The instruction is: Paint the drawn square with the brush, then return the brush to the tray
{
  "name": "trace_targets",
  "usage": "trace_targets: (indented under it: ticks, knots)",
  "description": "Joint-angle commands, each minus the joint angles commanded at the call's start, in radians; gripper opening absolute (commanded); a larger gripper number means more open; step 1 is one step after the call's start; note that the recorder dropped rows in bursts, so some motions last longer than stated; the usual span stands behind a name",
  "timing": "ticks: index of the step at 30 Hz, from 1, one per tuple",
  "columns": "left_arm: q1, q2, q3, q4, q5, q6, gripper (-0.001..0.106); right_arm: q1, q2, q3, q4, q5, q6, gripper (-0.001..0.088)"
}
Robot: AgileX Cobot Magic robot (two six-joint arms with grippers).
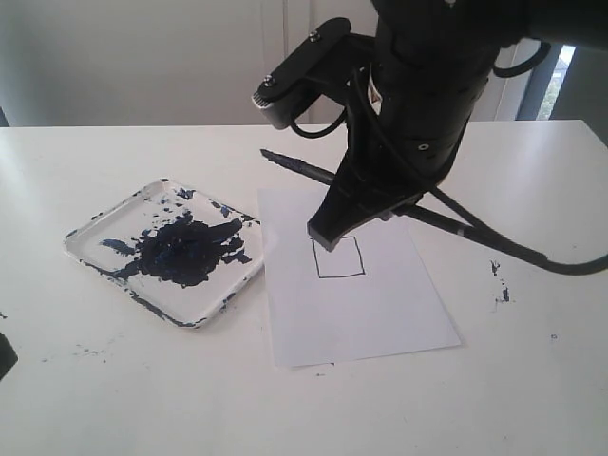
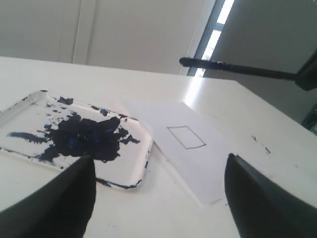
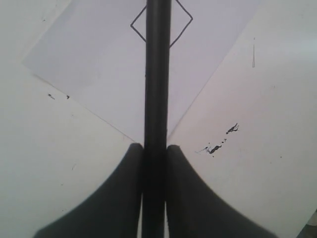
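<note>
Clamping the brush (image 3: pixel 157 74) between them, the fingers of the right gripper (image 3: pixel 156 147) are nearly closed on its thin black handle. The handle runs straight out past the fingertips. The brush is held in the air above the paper sheet (image 1: pixel 380 313) and touches nothing. In the exterior view its dark tip juts out toward the sheet's far corner on the tray side.

The drawn square (image 1: pixel 339 258) lies on the sheet, a black outline with a blank white inside. In the right wrist view the handle crosses over the square. In the exterior view a black part of the right arm hangs over one of its corners.

The tray (image 1: pixel 218 285), smeared with dark blue paint, sits just beside the sheet; I cannot tell whether they touch. A few dark specks (image 1: pixel 499 285) mark the surface (image 1: pixel 114 399) on the sheet's opposite side.

The left gripper (image 2: pixel 158 158) is raised over the surface, facing the sheet and tray. Its fingers are spread wide and hold nothing.
</note>
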Motion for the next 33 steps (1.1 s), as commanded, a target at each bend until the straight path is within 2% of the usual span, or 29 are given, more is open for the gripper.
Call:
trace_targets:
  ticks: [6, 12, 20, 29, 33]
  knots:
    - [0.0, 0.238, -0.125, 0.049, 0.0, -0.002, 0.075, 0.0, 0.0, 0.0, -0.011, 0.0, 0.0, 0.0]
    - [-0.004, 0.565, -0.28, 0.088, 0.004, -0.004, 0.075, -0.004, 0.0, 0.0, -0.08, 0.0, 0.031, 0.0]
    - [-0.113, 0.955, -0.471, 0.202, 0.013, -0.004, 0.075, -0.064, 0.0, 0.0, -0.08, 0.0, 0.033, 0.0]
    - [-0.115, 1.201, -0.595, 0.202, -0.013, -0.004, 0.075, -0.09, 0.0, 0.008, -0.078, 0.0, 0.033, 0.0]
    - [-0.16, 1.335, -0.658, 0.202, -0.051, -0.015, 0.075, -0.09, 0.004, 0.043, -0.078, 0.0, 0.027, 0.0]
